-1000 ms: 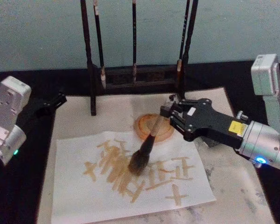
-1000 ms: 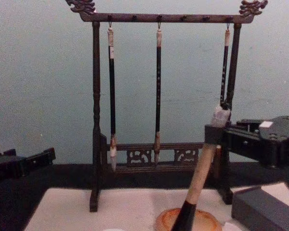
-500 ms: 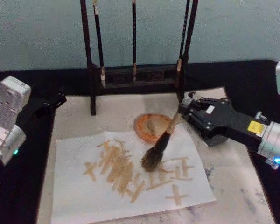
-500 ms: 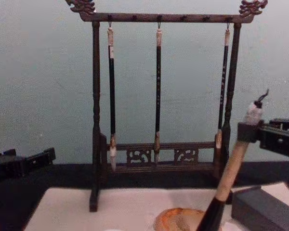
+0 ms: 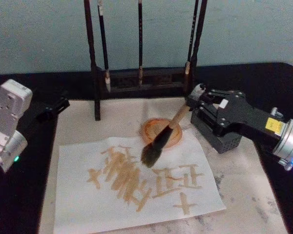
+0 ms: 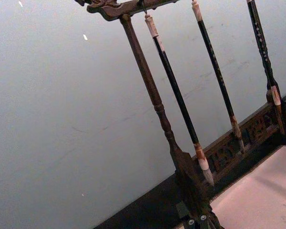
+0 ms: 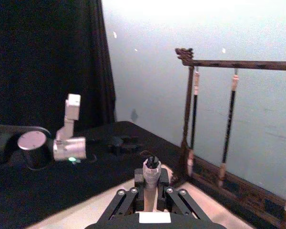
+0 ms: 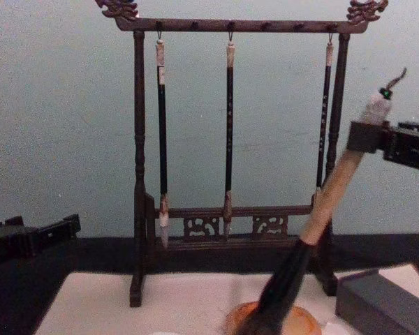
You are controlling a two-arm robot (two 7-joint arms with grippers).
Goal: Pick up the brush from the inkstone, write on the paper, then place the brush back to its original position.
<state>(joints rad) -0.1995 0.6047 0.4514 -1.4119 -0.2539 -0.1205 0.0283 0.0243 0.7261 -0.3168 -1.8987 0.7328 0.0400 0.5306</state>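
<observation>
Well, the right claw (image 5: 193,102) is clamped firmly on the brush (image 5: 168,130), pinching it right up by the white end cap. That high grip looks deliberate to me, since it gives the long handle free reach and keeps the claw well above the wet marks. The brush slants down toward the robot's left. Its bushy tip is over the far edge of the paper (image 5: 83,204), just beside the inkstone (image 5: 152,127); whether the hairs touch the sheet I can't tell. That tilt, I'd judge, suits laying the brush back across the dish. The left claw (image 5: 52,108) sits parked off to the left of the mat (image 5: 244,195), apart from the paper.

Materials now. The handle is smooth pale wood with a glossy black collar, and the thick grey-brown bristles are clumped and wet-looking. The paper is thin, flat and white, covered in tan strokes. The inkstone is a shallow round dish, orange-brown. The mat beneath looks like soft felt, off-white and smudged grey. Behind stands a dark carved wooden rack (image 8: 230,26) with three thin brushes (image 8: 230,132) hanging straight. A dark box (image 5: 219,139) lies under the right claw.
</observation>
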